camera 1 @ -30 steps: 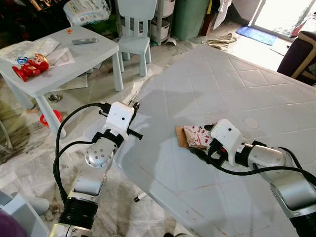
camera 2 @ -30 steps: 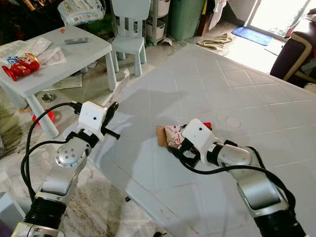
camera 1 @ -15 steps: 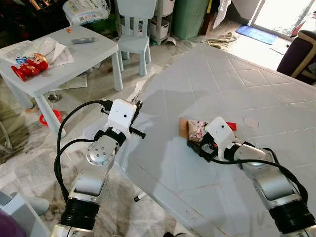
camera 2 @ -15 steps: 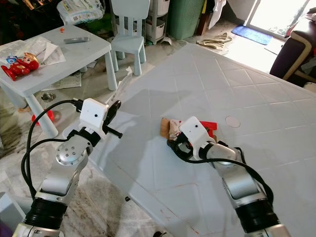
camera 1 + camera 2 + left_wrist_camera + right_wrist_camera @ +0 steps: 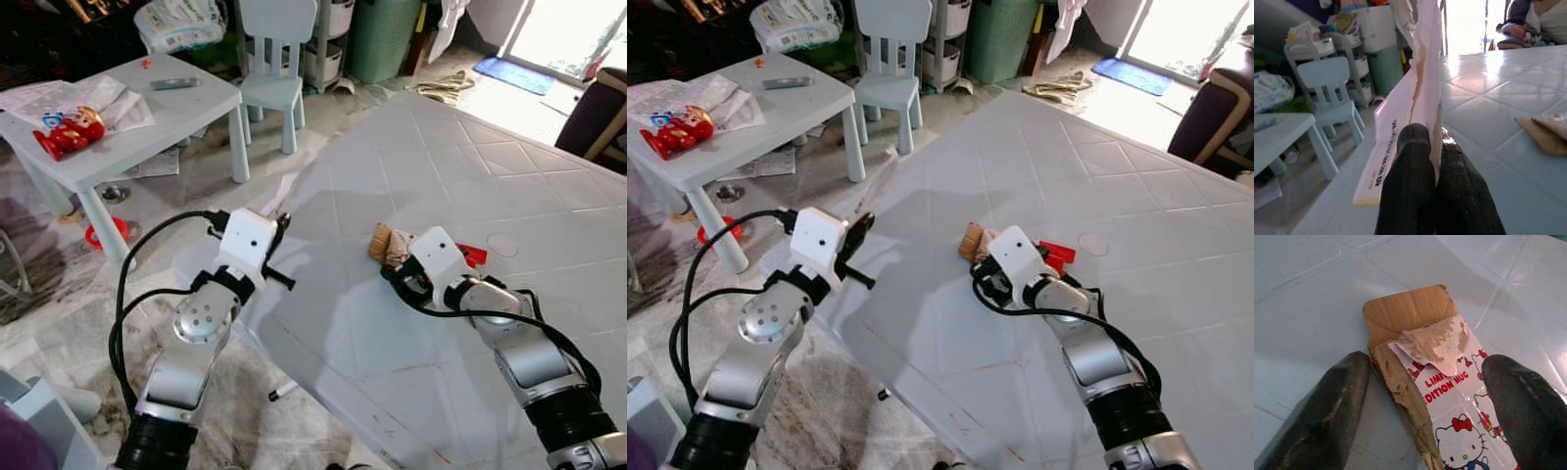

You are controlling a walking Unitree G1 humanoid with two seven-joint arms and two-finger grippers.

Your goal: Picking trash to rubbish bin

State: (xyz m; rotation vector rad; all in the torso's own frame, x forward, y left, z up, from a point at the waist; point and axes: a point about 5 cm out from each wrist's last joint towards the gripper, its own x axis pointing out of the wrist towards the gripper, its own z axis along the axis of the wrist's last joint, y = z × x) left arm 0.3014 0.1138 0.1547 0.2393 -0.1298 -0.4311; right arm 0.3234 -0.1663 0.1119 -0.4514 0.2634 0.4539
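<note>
The torn carton (image 5: 1442, 382) lies flat on the counter (image 5: 549, 166), lengthwise between the right gripper's (image 5: 1425, 406) wide-open jaws; left gripper (image 5: 1425, 161) clamps a pink paper scrap (image 5: 1422, 83).

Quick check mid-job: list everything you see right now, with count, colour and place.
Carton: one, torn, brown card with white-and-red print, on the big table between the right hand's fingers.
Red end: one, part of the carton.
Paper: one, pink-white strip, pinched in the left hand.
Big table: one, pale blue.
Small table: one, pale blue, far left.
Toy: one, red, on the small table.
Remote: one, grey, on the small table.
Chair: one, pale blue, behind.
Bin: one, green, at the back.
Left hand: shut on the paper.
Right hand: open, astride the carton.
</note>
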